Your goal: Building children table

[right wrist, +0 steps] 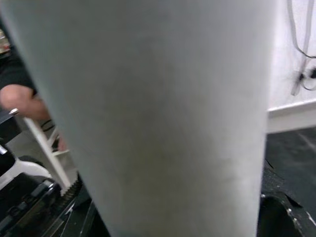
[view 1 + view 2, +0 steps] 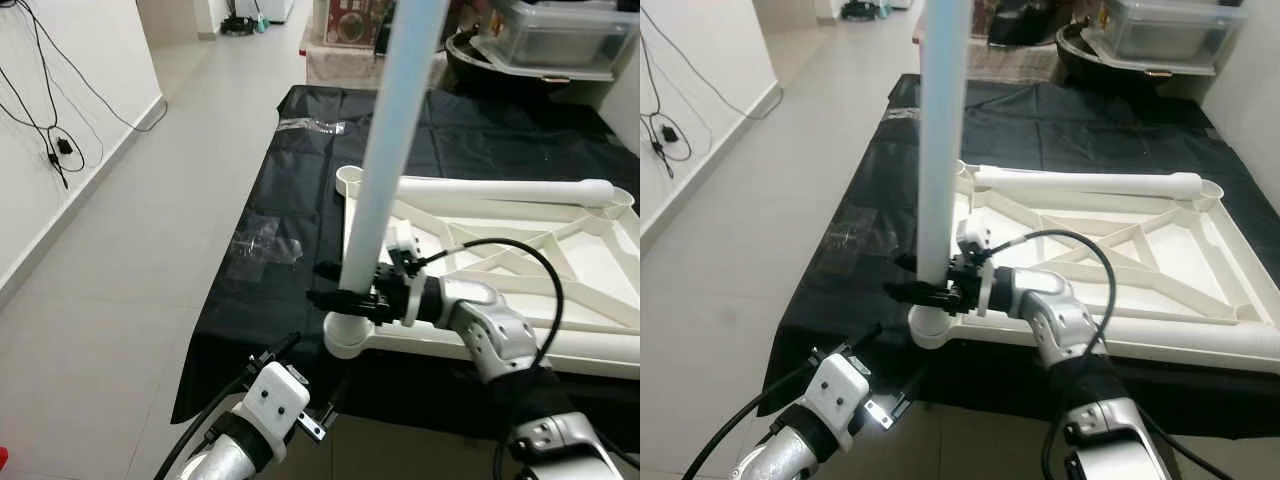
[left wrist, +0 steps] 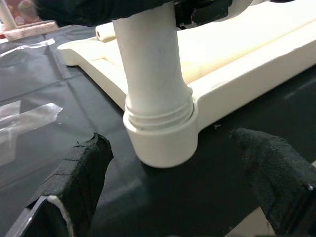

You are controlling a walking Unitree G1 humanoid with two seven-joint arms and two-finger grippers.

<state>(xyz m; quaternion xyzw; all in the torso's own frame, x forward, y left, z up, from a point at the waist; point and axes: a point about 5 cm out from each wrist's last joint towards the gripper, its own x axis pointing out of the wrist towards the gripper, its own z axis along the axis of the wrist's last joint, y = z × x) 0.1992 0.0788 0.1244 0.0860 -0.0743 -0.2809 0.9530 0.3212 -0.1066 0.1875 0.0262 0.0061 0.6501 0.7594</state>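
My right gripper is clamped round the upright white table leg just above where it enters the round corner socket of the upturned white tabletop. The tabletop lies underside-up on a black cloth that covers a low surface, and this socket sits at the tabletop's near-left corner, close to the cloth's near edge. My left gripper hangs below and in front of that corner with its fingers spread wide and holding nothing, the socket framed between them in the left wrist view.

That view shows thread ridges still above the socket rim, so I judge the leg is only partly screwed in. To do this well I should keep the leg plumb as I turn it; it rises slightly tilted in the left eye view, and a lean could cross the thread. Short turns, then regrip low near the socket. My left gripper could close on the socket to stop the tabletop from spinning or sliding off the cloth.

A second leg lies loose across the tabletop's far edge, and strips of clear tape lie on the cloth's left side.
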